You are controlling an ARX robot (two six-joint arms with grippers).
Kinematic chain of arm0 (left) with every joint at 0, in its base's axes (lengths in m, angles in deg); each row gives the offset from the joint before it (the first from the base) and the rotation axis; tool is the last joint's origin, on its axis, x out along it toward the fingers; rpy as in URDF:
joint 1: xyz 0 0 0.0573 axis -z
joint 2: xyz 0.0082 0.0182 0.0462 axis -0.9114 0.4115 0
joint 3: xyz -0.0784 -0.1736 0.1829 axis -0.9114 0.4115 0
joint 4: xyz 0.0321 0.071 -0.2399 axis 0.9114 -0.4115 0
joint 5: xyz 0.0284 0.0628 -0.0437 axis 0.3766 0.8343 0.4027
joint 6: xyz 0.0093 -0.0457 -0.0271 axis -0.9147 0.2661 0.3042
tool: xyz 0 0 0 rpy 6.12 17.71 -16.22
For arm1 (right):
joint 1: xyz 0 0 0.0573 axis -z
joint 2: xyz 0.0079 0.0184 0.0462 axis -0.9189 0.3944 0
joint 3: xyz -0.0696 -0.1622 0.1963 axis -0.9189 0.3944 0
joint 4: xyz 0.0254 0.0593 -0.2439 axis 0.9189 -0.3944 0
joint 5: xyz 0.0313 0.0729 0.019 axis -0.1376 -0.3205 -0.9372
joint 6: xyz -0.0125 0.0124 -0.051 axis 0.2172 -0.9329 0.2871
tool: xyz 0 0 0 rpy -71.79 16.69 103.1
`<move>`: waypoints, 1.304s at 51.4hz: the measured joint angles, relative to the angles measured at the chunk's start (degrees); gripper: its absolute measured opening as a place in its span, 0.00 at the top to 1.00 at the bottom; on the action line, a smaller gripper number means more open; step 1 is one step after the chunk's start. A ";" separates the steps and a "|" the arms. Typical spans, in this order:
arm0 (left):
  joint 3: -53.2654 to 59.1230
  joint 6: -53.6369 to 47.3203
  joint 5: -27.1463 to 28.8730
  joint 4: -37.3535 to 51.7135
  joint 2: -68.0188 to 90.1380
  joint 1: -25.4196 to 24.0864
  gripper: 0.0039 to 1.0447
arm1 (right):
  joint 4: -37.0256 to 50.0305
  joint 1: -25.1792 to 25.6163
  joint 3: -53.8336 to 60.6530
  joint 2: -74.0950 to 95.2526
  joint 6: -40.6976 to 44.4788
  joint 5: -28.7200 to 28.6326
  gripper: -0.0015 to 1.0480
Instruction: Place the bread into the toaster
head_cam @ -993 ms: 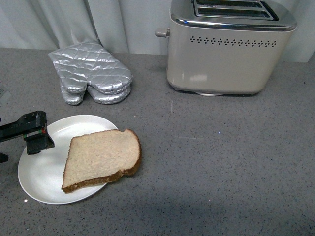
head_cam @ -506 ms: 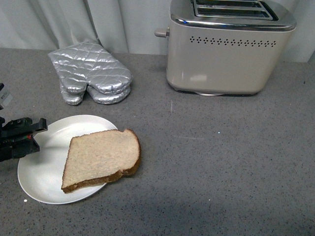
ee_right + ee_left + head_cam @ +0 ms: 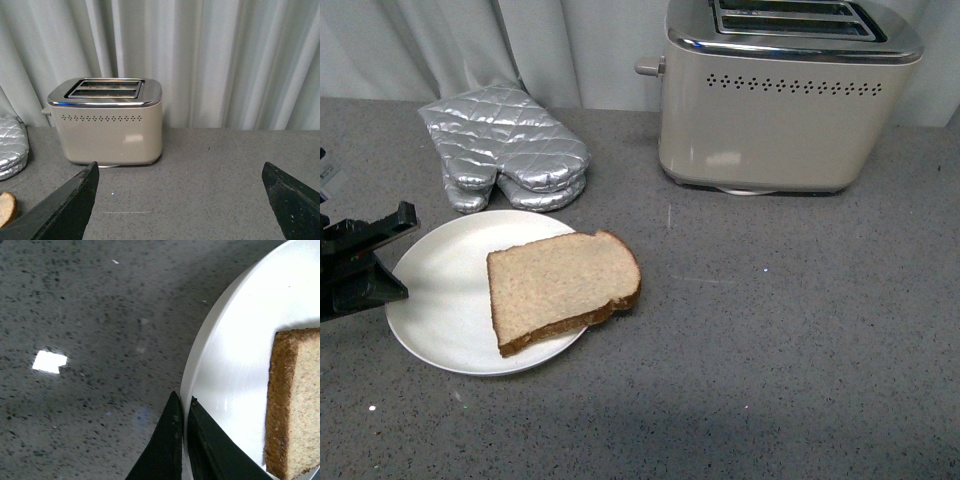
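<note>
A slice of light tan bread (image 3: 565,288) with a dark brown crust lies flat, left of centre in the front view, rounded top pointing right (just past the rim of a white plate (image 3: 440,300)). A beige two-slot toaster (image 3: 785,100) with a chrome top stands upright at upper right, well apart from it.

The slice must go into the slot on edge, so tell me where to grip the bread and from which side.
Grip the bread at its rounded crust end, which overhangs the plate rim toward the right. Probably best to come in low from the right with the open right pincer, one finger under, one over; the rest lies flat.
</note>
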 joint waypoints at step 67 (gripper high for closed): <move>-11.69 15.34 19.45 16.52 4.37 27.50 0.35 | 0.00 0.00 0.00 0.00 -0.02 0.02 0.09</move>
